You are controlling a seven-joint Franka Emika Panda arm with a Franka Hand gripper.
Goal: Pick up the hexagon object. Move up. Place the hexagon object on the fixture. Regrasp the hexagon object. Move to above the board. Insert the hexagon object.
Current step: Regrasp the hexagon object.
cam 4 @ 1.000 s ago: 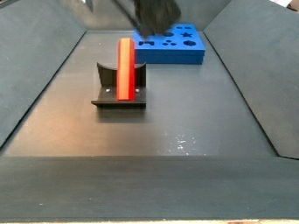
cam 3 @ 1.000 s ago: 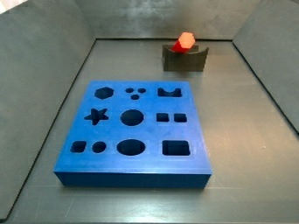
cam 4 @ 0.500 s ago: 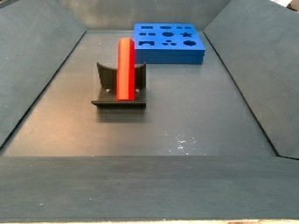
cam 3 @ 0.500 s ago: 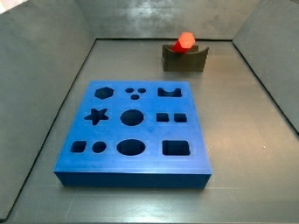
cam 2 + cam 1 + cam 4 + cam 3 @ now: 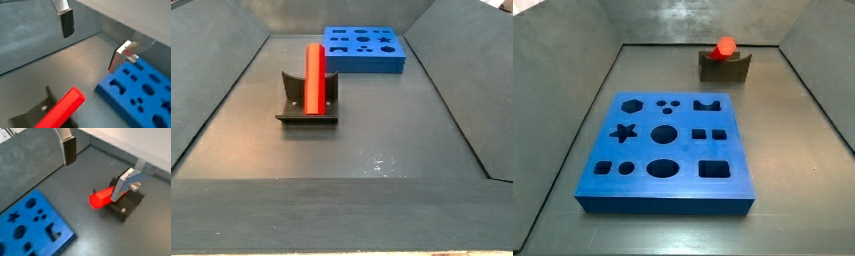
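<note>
The red-orange hexagon object [image 5: 724, 46] lies in the notch of the dark fixture [image 5: 727, 68], seen along its length in a side view [image 5: 313, 75] on the fixture [image 5: 305, 112]. The blue board [image 5: 667, 155] with shaped holes lies flat on the floor [image 5: 365, 50]. Both wrist views look down from high above: the gripper [image 5: 96, 170] is open and empty, with the hexagon object [image 5: 101, 198], fixture [image 5: 128, 208] and board [image 5: 30, 230] far below. In a wrist view the gripper [image 5: 93, 42] hangs over bare floor between the hexagon object [image 5: 61, 110] and board [image 5: 140, 95]. Neither side view shows the gripper.
The grey tray floor [image 5: 787, 130] is ringed by sloping grey walls [image 5: 567, 100]. A wall [image 5: 458, 90] runs close along the board's side, and the fixture stands near the back wall [image 5: 700, 20].
One second ago the arm's dark end showed above the board in a side view; it has since left that view. The hexagon object, fixture and board have not moved.
</note>
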